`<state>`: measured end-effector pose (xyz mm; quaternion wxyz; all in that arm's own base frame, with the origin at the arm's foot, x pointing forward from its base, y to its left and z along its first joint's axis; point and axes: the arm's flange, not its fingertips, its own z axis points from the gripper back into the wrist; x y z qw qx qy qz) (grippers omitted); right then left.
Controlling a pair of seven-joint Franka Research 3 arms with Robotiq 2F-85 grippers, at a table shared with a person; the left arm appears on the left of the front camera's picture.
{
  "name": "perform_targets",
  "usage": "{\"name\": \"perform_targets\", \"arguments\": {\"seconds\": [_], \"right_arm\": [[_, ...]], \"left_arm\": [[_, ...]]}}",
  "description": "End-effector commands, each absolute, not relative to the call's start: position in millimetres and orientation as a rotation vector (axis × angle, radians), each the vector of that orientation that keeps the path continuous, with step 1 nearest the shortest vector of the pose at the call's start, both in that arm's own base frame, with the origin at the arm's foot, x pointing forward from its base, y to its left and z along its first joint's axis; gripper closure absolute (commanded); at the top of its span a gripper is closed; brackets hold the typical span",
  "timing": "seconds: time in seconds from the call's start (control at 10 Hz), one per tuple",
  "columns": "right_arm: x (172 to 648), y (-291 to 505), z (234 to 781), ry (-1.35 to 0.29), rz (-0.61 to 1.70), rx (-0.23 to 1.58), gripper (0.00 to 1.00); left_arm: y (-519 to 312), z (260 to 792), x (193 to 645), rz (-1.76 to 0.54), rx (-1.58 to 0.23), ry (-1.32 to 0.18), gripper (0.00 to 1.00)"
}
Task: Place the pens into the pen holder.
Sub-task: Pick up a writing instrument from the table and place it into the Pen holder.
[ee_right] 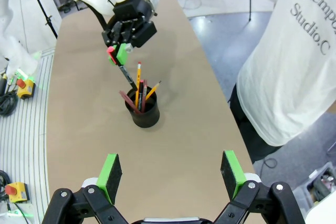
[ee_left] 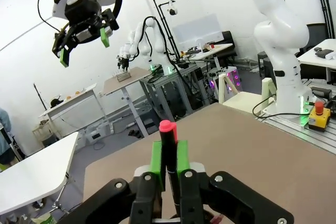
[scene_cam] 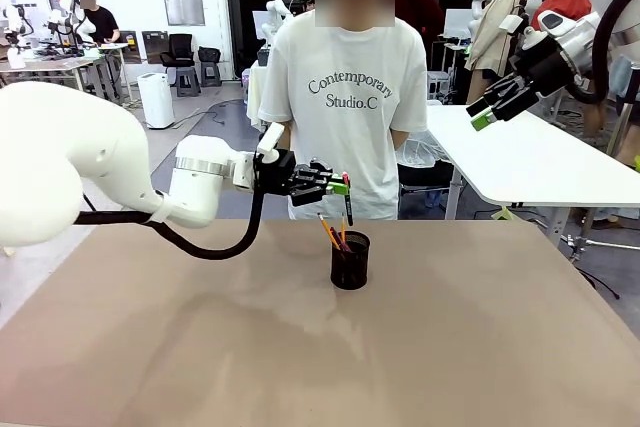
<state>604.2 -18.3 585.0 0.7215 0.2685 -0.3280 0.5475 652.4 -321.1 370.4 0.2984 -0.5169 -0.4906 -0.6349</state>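
1. Black mesh pen holder stands mid-table, already holding pencils, a yellow-orange one among them.
2. Left gripper is clamped on the black pen, red end up, its lower tip just above or at the holder's rim.
3. To finish well, I'd judge: keep the pen near upright, centre its tip over the opening clear of the pencils, lower, then release.
4. Right gripper hangs spread wide and empty, high and well apart from the holder.
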Motion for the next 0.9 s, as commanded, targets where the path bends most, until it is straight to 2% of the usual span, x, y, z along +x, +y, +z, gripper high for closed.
{"name": "perform_targets", "arguments": {"seconds": [0.0, 0.3, 0.4, 0.8], "right_arm": [[602, -16, 584, -0.729, 1.207, 0.584, 0.0], [602, -16, 584, -0.729, 1.207, 0.584, 0.0], [602, -16, 584, -0.729, 1.207, 0.584, 0.0], [602, -16, 584, -0.729, 1.207, 0.584, 0.0]], "left_arm": [[-330, 368, 673, -1.71, -1.372, -1.265, 1.0], [-333, 350, 684, -1.683, -1.385, -1.227, 1.0], [-333, 347, 684, -1.669, -1.386, -1.22, 0.9], [-333, 346, 683, -1.665, -1.407, -1.208, 0.12]]}}
